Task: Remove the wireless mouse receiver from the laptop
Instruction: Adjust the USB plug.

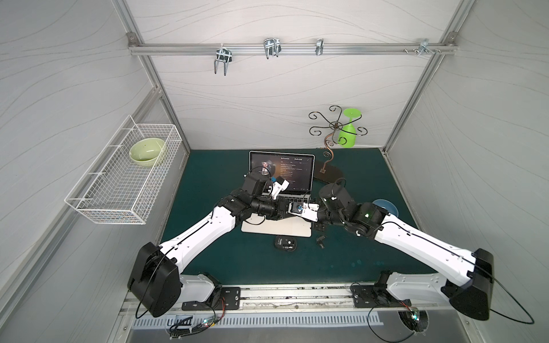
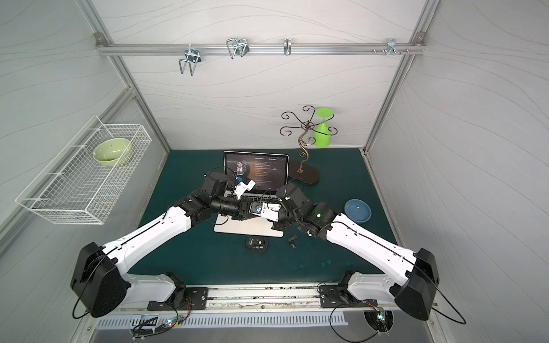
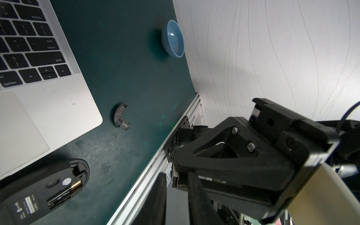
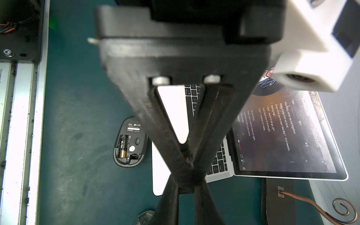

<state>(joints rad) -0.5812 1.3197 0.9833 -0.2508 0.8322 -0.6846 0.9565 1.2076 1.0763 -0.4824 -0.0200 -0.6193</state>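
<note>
While a pale green bowl (image 1: 147, 152) is being carried in the wire basket (image 1: 98, 193) on the left wall, the left pincer (image 4: 187, 160) is being held over the right front part of the laptop (image 1: 276, 231), fingers narrowed. Whether anything is being pinched cannot be told. The laptop is being borne open on the green worktop (image 1: 237, 267), centre back. An upturned mouse (image 1: 285, 244) and a loose curved cover (image 1: 320, 241) are being borne just before it. The right pincer (image 4: 186, 184) is being held crossing the left one's tips, fingers drawn together. A blue bowl (image 1: 389, 208) is being borne near the right wall.
</note>
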